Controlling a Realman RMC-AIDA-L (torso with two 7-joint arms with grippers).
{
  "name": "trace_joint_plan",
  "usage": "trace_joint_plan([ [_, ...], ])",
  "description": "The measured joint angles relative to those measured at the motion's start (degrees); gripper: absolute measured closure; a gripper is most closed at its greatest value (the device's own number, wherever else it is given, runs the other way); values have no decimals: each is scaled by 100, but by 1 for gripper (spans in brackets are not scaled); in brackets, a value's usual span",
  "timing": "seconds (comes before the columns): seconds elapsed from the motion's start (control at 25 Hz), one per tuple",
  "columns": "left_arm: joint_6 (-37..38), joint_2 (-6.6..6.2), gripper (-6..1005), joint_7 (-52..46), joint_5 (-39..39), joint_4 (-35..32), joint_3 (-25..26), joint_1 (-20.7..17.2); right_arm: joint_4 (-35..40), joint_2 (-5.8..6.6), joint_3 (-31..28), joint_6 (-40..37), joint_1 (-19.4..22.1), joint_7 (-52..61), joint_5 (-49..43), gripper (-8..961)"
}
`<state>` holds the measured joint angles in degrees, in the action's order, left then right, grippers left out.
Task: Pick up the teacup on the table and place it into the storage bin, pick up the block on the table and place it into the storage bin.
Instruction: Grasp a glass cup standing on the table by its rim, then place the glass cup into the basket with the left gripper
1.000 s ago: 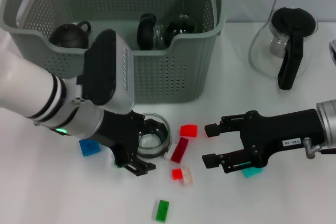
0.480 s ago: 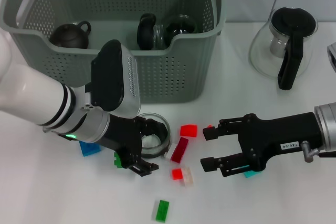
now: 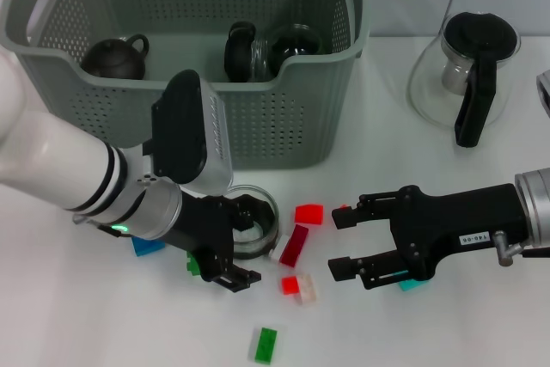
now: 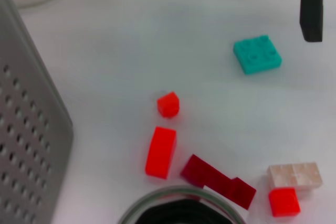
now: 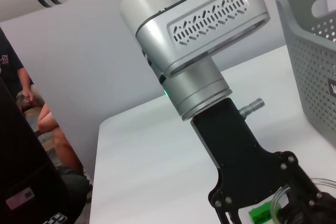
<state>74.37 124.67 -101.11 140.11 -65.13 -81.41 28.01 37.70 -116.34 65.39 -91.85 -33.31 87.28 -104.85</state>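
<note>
Head view shows the nearest green block (image 3: 265, 344) lying alone on the white table (image 3: 481, 333). Farther in, the right gripper (image 3: 342, 241) hangs with fingers spread and nothing held, just right of the small red block (image 3: 290, 284) and the dark red block (image 3: 294, 245). On the left, the left gripper (image 3: 238, 247) reaches into the glass teacup (image 3: 257, 227), one finger inside and one outside the rim, apparently not yet clenched. The teacup step seems in hand; next comes closing, then lifting to the far storage bin (image 3: 284, 122).
</note>
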Motion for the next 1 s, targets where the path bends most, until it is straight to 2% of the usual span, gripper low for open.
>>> trace_joint_plan([
  [0.24,54,-24,284,-394,193,76,-149,152,0,-3,-8,-3,6,-6,0,131],
  [0.32,34,-17,491,-423,207,53,-170,142,0,-3,-8,-9,7,-10,0,131],
  [0.76,-26,-20,750,-652,213,34,-170,151,9,-3,-9,-31,9,-8,0,131],
  [1.0,-50,-18,948,-1086,158,-57,-126,171,24,-7,-9,-51,9,3,0,131],
])
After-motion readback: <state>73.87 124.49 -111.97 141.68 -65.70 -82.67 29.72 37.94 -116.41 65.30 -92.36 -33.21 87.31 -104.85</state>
